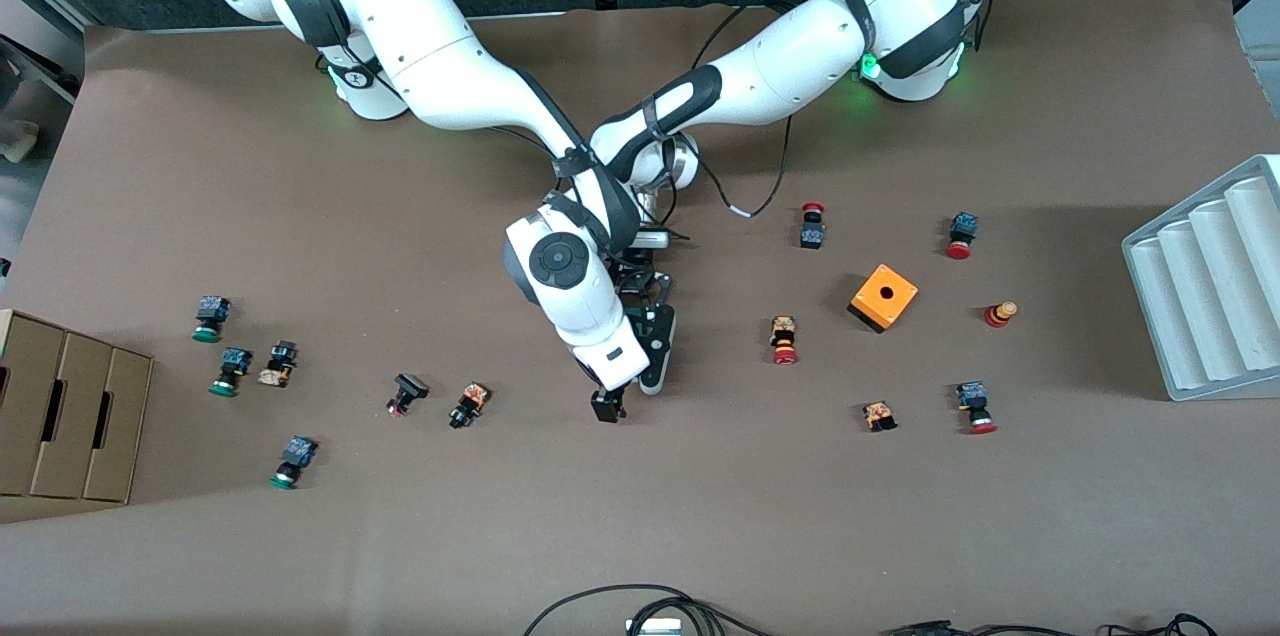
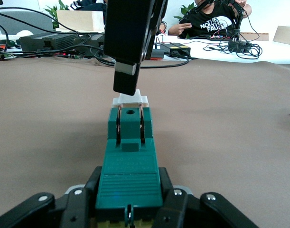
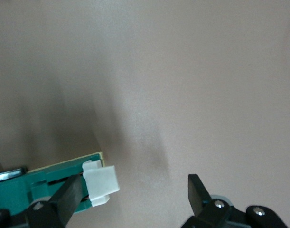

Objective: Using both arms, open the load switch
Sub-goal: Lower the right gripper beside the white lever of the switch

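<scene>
Left gripper (image 2: 129,209) clamps the narrow dark-green plastic load switch (image 2: 129,156) | right gripper (image 3: 135,197), jaws spread, poised at its white end piece (image 3: 101,185) | opening not yet done

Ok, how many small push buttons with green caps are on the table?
3, all toward the right arm's end: first button farthest from the front camera, second button nearer, third button nearest. Others may be hidden.

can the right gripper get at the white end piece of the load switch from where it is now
Probably yes. The left gripper is shut on the load switch at its green body, leaving the white end piece bare, and the open right gripper already has one finger beside it.
</scene>
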Controlling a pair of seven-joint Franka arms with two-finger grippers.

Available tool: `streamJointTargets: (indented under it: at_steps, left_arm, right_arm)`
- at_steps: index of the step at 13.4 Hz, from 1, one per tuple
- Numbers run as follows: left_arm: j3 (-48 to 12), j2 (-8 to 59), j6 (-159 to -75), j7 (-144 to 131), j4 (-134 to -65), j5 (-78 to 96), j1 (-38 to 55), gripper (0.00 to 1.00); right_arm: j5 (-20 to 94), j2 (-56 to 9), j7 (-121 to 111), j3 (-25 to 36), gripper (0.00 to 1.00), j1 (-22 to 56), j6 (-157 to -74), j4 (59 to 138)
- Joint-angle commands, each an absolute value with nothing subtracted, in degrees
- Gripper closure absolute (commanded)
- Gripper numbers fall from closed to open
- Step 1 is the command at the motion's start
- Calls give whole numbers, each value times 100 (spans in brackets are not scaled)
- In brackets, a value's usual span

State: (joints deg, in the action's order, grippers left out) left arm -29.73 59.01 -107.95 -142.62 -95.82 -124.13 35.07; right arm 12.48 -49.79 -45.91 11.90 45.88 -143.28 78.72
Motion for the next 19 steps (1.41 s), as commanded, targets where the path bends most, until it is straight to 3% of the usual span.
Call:
streamJointTargets:
  at_steps: [1,19]
  left_arm:
    - [-2936,5994,-10679,-14353,-9519,-12463,3542,50]
    - [-2874,5985,-10679,-14335,-9518,-12454,3533,50]
  right_arm:
    - [1327,-5142,-4570,1266,0,4658,-14317,7646]
    - [1397,-5054,-4597,1213,1,4693,-13720,7743]
